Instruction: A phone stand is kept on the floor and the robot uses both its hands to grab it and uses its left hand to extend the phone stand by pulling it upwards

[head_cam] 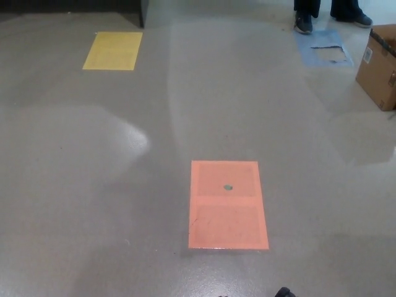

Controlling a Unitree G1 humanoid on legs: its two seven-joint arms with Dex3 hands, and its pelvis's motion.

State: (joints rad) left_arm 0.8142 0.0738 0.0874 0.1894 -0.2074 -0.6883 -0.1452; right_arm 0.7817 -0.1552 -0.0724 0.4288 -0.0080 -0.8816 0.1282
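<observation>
- No phone stand shows on the floor (pixel 93 185); there are orange, yellow and blue mats, a cardboard box and someone's feet.
- Neither robot hand shows, so their state cannot be told.
- Judged step: locating the stand before any two-handed grasp.

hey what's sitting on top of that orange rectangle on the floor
Only a small grey dot lies on the orange rectangle, in its upper half. Nothing else rests on it, and nothing covers it.

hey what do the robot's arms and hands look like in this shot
Almost nothing of them shows. No arm or forearm enters the head view. The only possible trace is a small black rounded shape at the bottom edge, too little to say whether it is a robot hand. The rest is mostly grey floor with orange, yellow and blue mats, a cardboard box and someone's feet.
</observation>
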